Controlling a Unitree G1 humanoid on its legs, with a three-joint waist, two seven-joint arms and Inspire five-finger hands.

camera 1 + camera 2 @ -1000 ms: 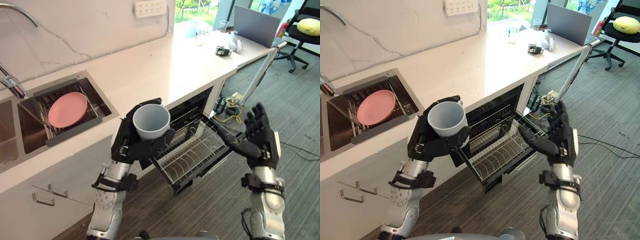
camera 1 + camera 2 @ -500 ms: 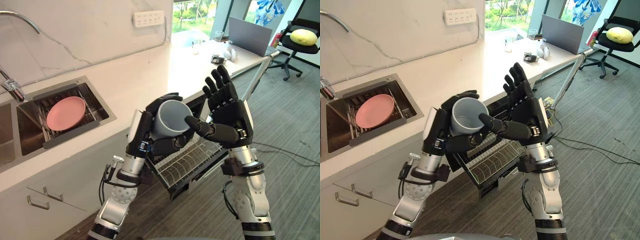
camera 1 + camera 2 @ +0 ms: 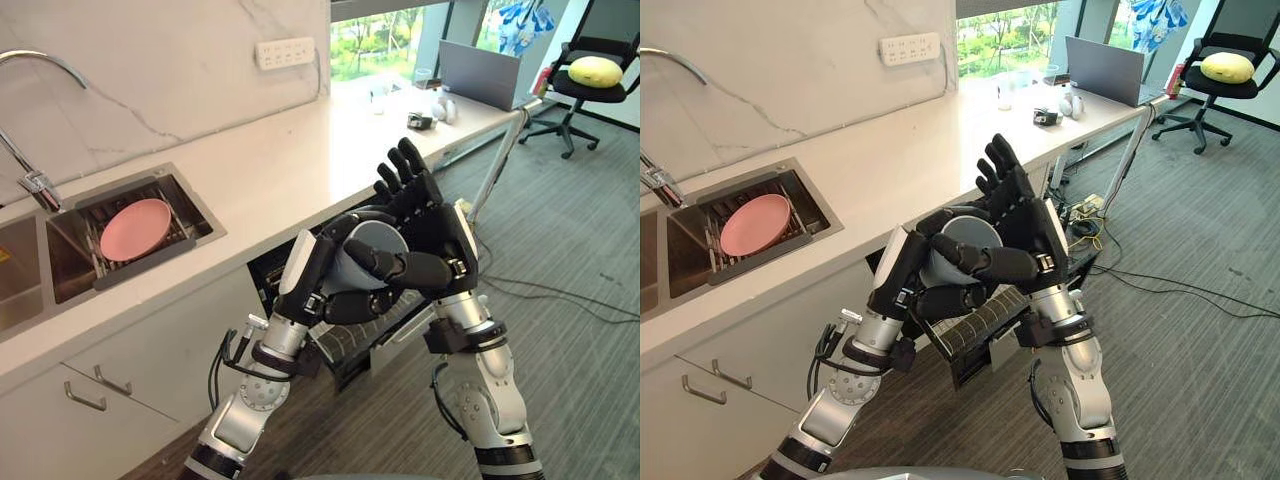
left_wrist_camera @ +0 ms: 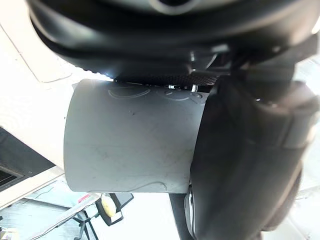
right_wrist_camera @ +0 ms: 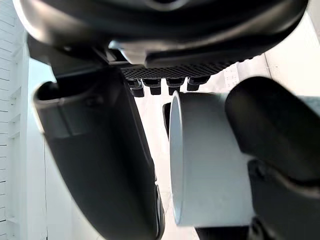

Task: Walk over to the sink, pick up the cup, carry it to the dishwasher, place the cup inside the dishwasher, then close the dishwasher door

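Grey cup held in the air in front of the bench, above the open dishwasher.

Long white stone bench (image 3: 250, 165) runs left to far right. Below its near edge, the black dishwasher (image 3: 975, 325) has its wire rack pulled out. Left hand (image 3: 318, 292) is wrapped round the plain grey ceramic cup (image 3: 362, 248). Right hand (image 3: 432, 228) stands flat against the cup's right side, fingers straight. Cup is slightly tipped, long axis near upright, mouth up under the right thumb. Rack lies directly below, so the left hand must lower it.
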